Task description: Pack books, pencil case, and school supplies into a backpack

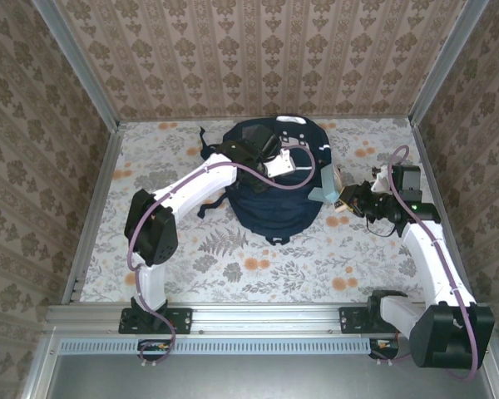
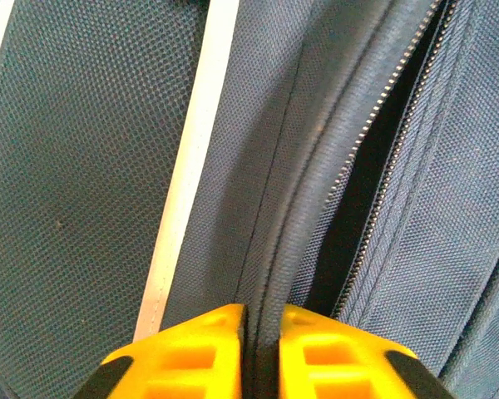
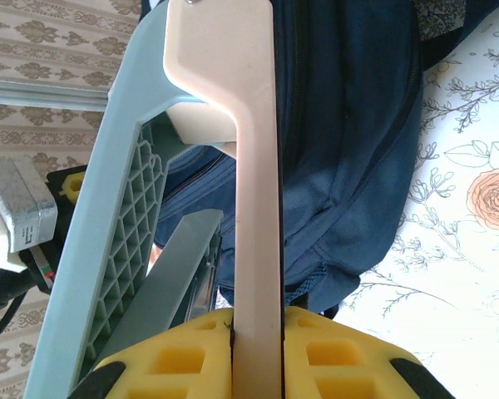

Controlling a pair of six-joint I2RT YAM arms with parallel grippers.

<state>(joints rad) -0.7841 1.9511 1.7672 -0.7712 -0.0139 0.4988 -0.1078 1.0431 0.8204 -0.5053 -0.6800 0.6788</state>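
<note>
Our left claw (image 2: 262,337) is pinched tight on a fabric fold of the backpack (image 2: 66,208), just beside the open zipper mouth (image 2: 374,191), which runs away ahead of it. Our right claw (image 3: 258,332) is clamped on a pale stapler (image 3: 245,125), whose long axis points straight out from the fingers. The backpack lies just ahead and to the left of this claw, so we judge the right arm should carry the stapler in.

backpack (image 1: 274,208) mid-far on table (image 1: 233,266) | L gripper (image 2: 262,349) atop it | R gripper (image 3: 258,349) w/ stapler (image 3: 249,166) just R of it
</note>
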